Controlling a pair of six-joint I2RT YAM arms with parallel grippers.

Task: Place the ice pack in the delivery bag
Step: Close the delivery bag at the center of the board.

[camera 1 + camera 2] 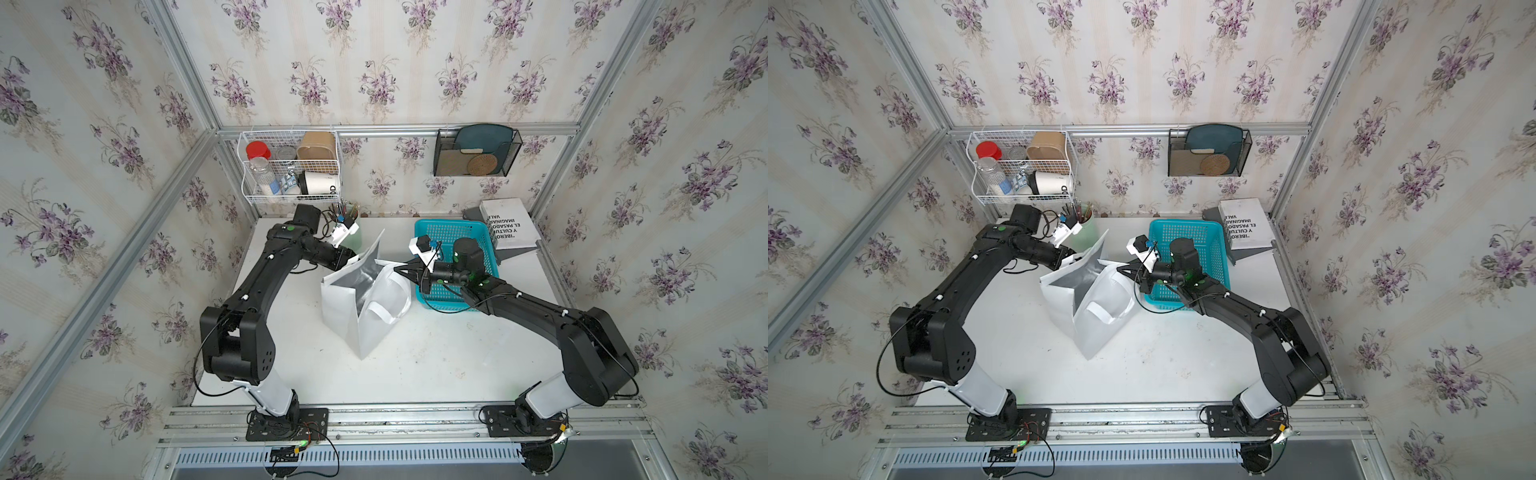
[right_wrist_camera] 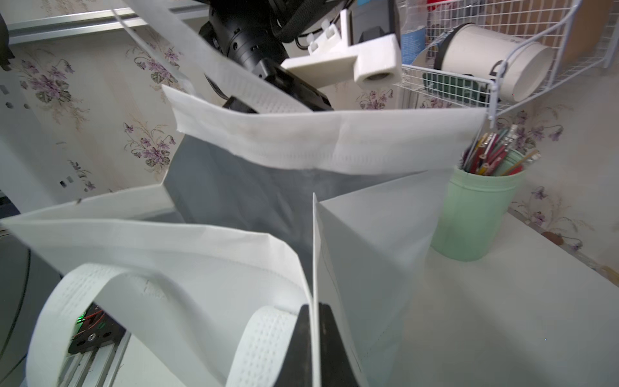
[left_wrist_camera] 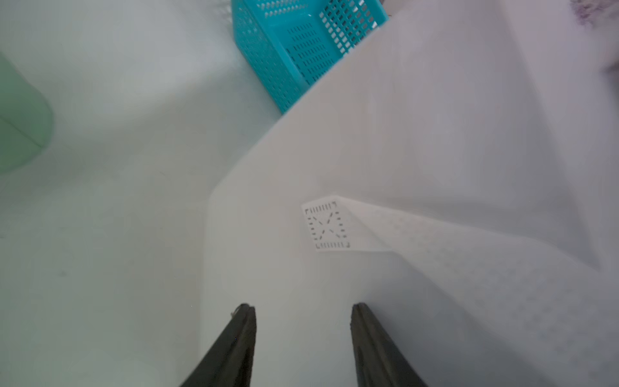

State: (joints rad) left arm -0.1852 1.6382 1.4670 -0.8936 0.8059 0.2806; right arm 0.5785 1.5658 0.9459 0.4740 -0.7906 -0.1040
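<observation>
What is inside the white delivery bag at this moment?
Only silver foil lining shows inside the delivery bag; no contents are visible. Its bottom is hidden by its own walls, so something could lie there unseen.

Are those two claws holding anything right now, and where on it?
The right gripper pinches the delivery bag by its rim. The left gripper stands open beside the bag, pinching nothing visible.

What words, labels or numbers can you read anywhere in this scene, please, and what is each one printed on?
"IBERO / Y CULTU / EL PASADO / IMAGINAR / VALE": on the white book at the back, upside down in both top views, with the line ends cut off.
"OD": on the white cup lying in the wire basket; the rest is hidden.
Blue-labelled packet beside the cup: too small to read.
Delivery bag: no print visible.
</observation>
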